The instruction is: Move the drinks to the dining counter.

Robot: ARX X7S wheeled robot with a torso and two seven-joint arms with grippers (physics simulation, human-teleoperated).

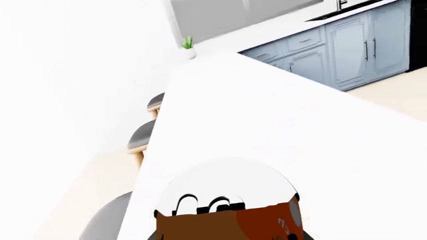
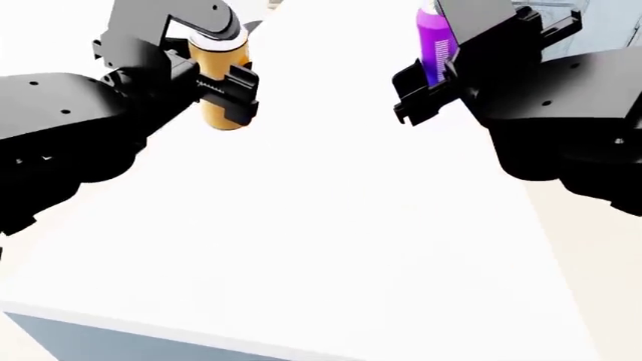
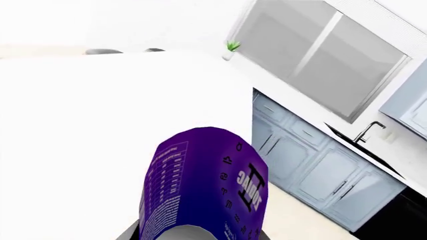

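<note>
Both drinks are held over the dining counter [image 2: 331, 226], a long white slab with a grey-blue base showing at its near edge. My left gripper [image 2: 225, 89] is shut on the golden-yellow can [image 2: 219, 68], upright at the counter's far left. In the left wrist view this can [image 1: 230, 222] fills the near edge, silver top above an orange-brown side. My right gripper [image 2: 434, 71] is shut on the purple can [image 2: 435, 41] at the far right. The right wrist view shows that purple can [image 3: 200, 190] close up with white print. Whether either can rests on the counter, I cannot tell.
Grey round stools [image 1: 143, 136] stand along one long side of the counter [image 1: 280, 130]. A small potted plant [image 1: 189, 46] sits at the counter's far end. Blue-grey panelled cabinets [image 3: 313, 165] with a sink tap [image 3: 367, 132] run beyond the floor gap on the right.
</note>
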